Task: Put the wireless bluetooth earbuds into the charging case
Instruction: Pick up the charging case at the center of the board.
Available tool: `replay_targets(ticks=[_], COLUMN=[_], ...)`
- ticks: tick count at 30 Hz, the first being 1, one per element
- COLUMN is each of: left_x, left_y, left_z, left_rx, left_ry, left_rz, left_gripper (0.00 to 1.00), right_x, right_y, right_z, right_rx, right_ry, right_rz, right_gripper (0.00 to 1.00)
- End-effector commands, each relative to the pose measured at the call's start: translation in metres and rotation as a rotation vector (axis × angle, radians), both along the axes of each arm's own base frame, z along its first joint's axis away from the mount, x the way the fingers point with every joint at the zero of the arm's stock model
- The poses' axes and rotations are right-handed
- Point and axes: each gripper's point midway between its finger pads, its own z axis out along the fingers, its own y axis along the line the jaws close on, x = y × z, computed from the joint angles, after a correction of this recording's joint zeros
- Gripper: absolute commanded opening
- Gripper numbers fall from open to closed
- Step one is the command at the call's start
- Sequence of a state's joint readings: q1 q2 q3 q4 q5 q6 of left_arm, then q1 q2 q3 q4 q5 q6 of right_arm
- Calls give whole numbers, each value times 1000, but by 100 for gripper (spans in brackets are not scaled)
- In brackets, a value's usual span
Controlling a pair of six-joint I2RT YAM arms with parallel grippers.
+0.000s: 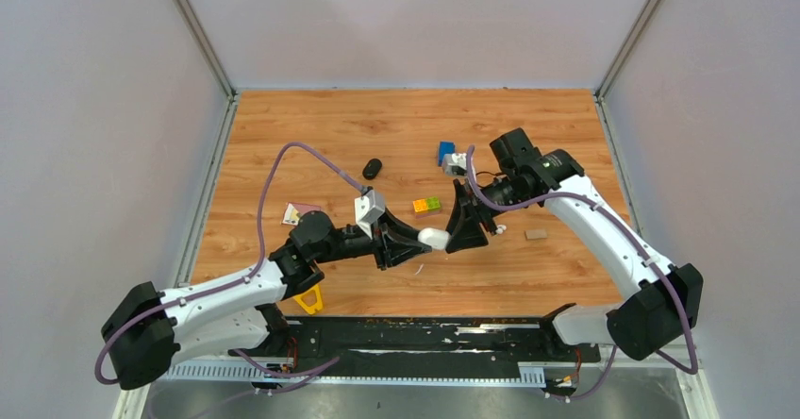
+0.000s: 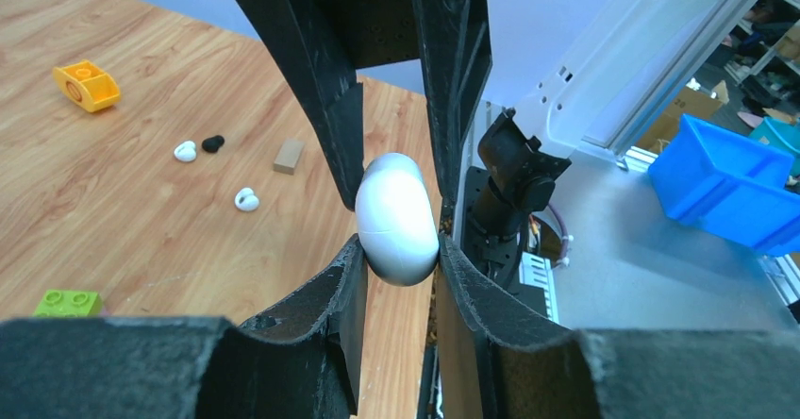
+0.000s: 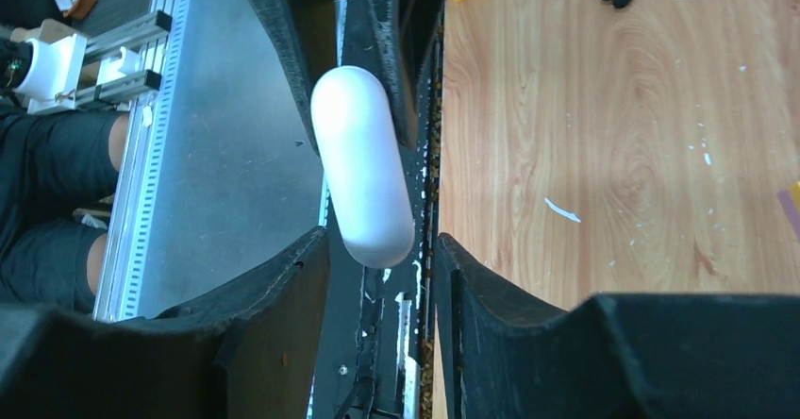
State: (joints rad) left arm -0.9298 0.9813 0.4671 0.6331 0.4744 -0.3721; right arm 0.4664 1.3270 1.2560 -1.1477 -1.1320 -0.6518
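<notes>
Over the surface (image 1: 377,126), two pincers meet at the closed charging case (image 1: 435,239).
Overhead, left pincer (image 1: 415,241) clamps it; left wrist shows earbuds (image 2: 246,199) loose on wood, far left; right wrist shows right pincer (image 3: 382,240) half-wide astride its end. It should take the free half squarely.

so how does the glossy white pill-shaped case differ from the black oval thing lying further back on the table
The glossy white pill-shaped case is clamped in the left gripper, off the wooden table. The black oval thing lies on that table, untouched. The white case also sits between the right gripper's open fingers, while no gripper is at the black one. Both are smooth and rounded.
</notes>
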Motion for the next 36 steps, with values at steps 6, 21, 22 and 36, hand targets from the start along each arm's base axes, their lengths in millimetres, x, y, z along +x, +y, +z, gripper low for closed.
replay_targets(ticks=[6, 21, 22, 36], left_x=[-4, 2, 2, 0], left_y=[-5, -16, -16, -7], left_z=[33, 23, 21, 0], left_rx=[-112, -49, -41, 140], left_ry=[-50, -25, -22, -16], left_rz=[-29, -35, -33, -22], left_gripper=[6, 6, 7, 66], right_x=[-17, -23, -24, -6], right_y=[6, 6, 5, -10], right_z=[14, 21, 20, -17], right_rx=[76, 101, 96, -133], right_ry=[-59, -51, -59, -253], right_rz=[79, 86, 83, 34], right_gripper=[38, 1, 0, 0])
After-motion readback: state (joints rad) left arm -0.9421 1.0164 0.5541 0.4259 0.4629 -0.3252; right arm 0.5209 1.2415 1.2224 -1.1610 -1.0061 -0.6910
